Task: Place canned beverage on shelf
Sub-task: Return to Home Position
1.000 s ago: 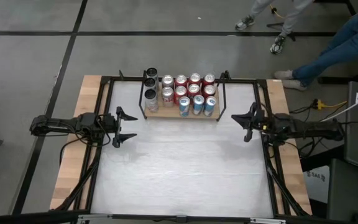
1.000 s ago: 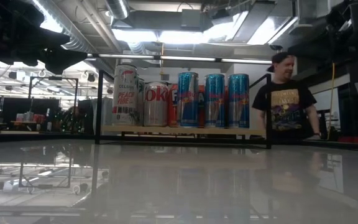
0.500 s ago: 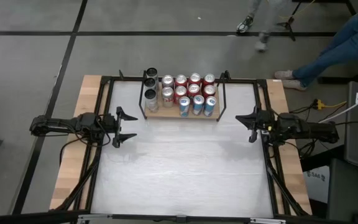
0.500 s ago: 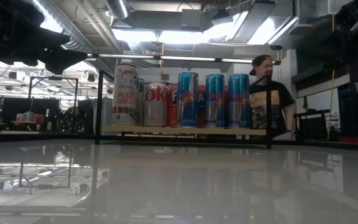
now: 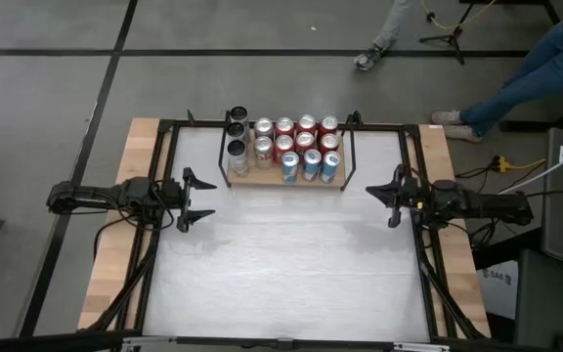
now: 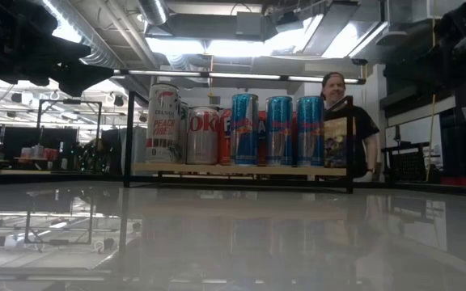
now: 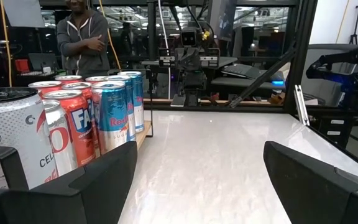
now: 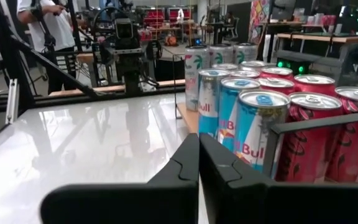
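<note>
Nearest, item one: the white table (image 5: pixel 291 264), with no can standing on its near or middle part.

Item two, mid-depth, left edge: left gripper (image 5: pixel 206 198), fingers spread wide and carrying nothing, pointed across the table toward the right side.

Item three, mid-depth, right edge: right gripper (image 8: pixel 198 146), fingers pressed together on nothing, pointed toward the left side. Both are well apart from the shelf.

Item four, far side, about centre: the shelf (image 6: pixel 241 170), a light wooden board between thin black rods. Its near row holds three blue and white cans (image 5: pixel 311 163), upright and side by side. Red cans (image 5: pixel 306 124) stand behind them, silver cans (image 5: pixel 263 147) are to their left, and dark-topped cans (image 5: pixel 236 132) line the left end.

Item five, beyond the table: a person (image 6: pixel 342 121) on the floor behind the shelf.

Step in hand, by judgement: stocking looks finished and the arms are going to rest. The next move needs no grasp. It needs only each arm folded back at its own side, clear of the rods.
</note>
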Robot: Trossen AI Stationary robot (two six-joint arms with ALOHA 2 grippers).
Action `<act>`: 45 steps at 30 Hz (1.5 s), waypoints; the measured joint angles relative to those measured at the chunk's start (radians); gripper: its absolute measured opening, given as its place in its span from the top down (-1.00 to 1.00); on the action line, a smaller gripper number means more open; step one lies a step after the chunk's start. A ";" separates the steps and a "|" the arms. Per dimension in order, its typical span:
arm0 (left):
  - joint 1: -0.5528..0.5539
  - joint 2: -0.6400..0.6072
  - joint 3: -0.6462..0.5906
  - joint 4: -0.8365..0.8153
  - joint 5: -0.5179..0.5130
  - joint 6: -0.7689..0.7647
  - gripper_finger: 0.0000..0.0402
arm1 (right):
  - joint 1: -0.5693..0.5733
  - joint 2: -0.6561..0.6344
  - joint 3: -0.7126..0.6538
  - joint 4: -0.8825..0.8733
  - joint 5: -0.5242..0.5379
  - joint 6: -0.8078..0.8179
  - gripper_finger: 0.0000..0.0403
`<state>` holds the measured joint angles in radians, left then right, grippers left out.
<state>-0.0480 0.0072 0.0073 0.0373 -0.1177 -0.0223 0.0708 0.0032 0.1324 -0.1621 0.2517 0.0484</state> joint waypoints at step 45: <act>0.000 0.000 0.000 0.000 0.000 0.000 -0.72 | 0.000 0.001 -0.124 0.206 -0.105 -0.257 1.00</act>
<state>-0.0479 0.0071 0.0074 0.0376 -0.1177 -0.0223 0.0704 0.0040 0.0082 0.0437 0.1465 -0.2085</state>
